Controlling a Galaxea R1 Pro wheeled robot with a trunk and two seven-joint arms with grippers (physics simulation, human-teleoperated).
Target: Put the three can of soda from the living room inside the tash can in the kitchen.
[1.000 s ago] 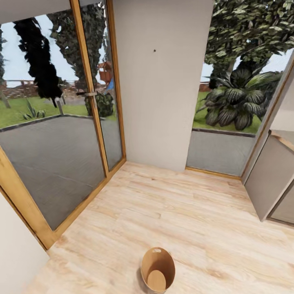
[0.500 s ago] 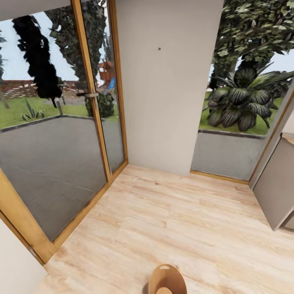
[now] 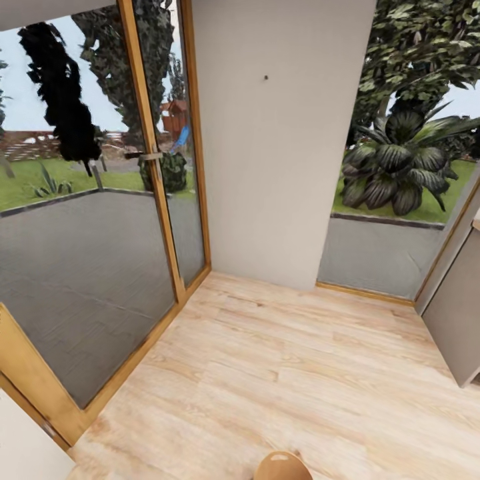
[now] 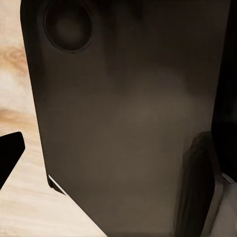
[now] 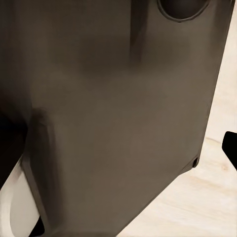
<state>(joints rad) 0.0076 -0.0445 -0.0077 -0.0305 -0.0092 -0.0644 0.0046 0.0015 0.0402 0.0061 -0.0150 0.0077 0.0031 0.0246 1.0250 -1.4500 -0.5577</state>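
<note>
The head view looks down into a corner of a room with a pale wooden floor. At the very bottom edge of this view, a little right of the middle, the rounded tan rim of the trash can stands on the floor, cut off by the frame so that little more than its top shows. No soda cans can be seen.

A plain off-white wall rises straight ahead, with a small dark dot high on it. To its left stands a tall glass door in a light wooden frame, with a dark handle on the upright bar. Through the glass lie a grey paved terrace, a strip of lawn and dark trees. To the right of the wall, a window reaches down to the floor and shows a large broad-leaved plant outside. A grey cabinet juts in at the right edge.

Both wrist views are taken up by a dark flat panel of the robot's body, close to the lens, with slivers of wooden floor beside it. A black tip at the edge of each wrist view may belong to a hand, but whether either hand is released or clenched cannot be told.
</note>
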